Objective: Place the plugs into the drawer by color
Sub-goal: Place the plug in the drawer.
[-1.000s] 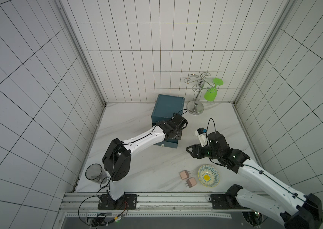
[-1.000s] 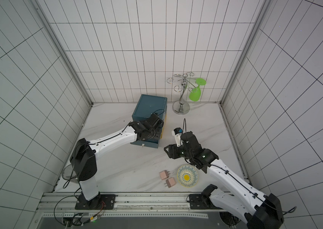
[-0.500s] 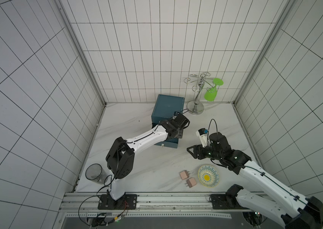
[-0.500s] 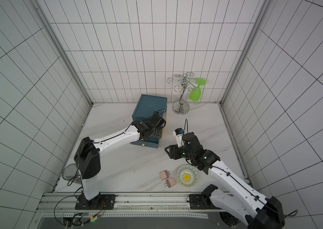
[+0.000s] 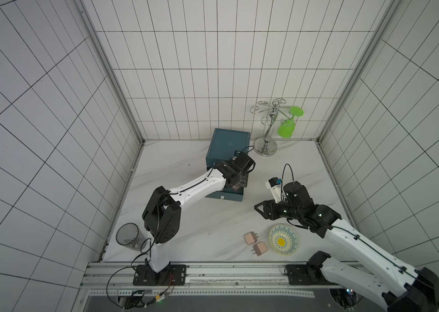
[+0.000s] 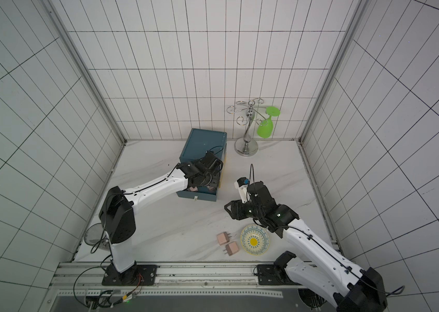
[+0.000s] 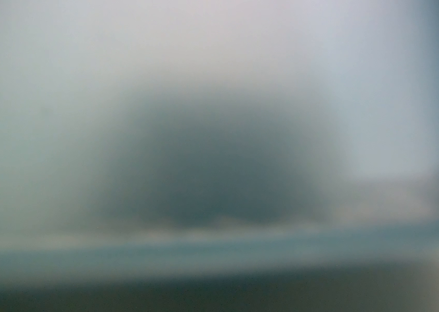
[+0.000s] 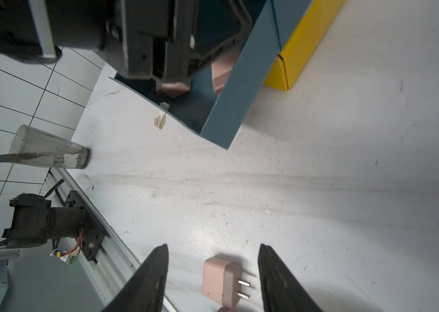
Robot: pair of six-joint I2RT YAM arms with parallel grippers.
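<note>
Two pinkish-beige plugs [image 5: 250,238] [image 5: 260,248] lie on the table beside the dish, in both top views. My right gripper [image 5: 260,213] hovers open above the table behind them. In the right wrist view one plug [image 8: 222,281] lies between its two fingertips, prongs sideways. My left gripper [image 5: 236,183] reaches into the open drawer [image 5: 223,197] of the teal box [image 5: 228,148]. There a pink plug [image 8: 174,87] sits just under its spread fingers, a second [image 8: 222,73] against the drawer wall. The left wrist view is a blur.
A patterned dish [image 5: 283,240] lies right of the loose plugs. A clear glass [image 5: 129,237] stands at the front left by the left arm's base. A metal rack [image 5: 269,129] with a green glass [image 5: 286,129] stands at the back. A yellow box [image 8: 302,46] adjoins the drawer.
The left gripper has shifted a little over the drawer and its jaws have spread. The right arm has barely moved.
</note>
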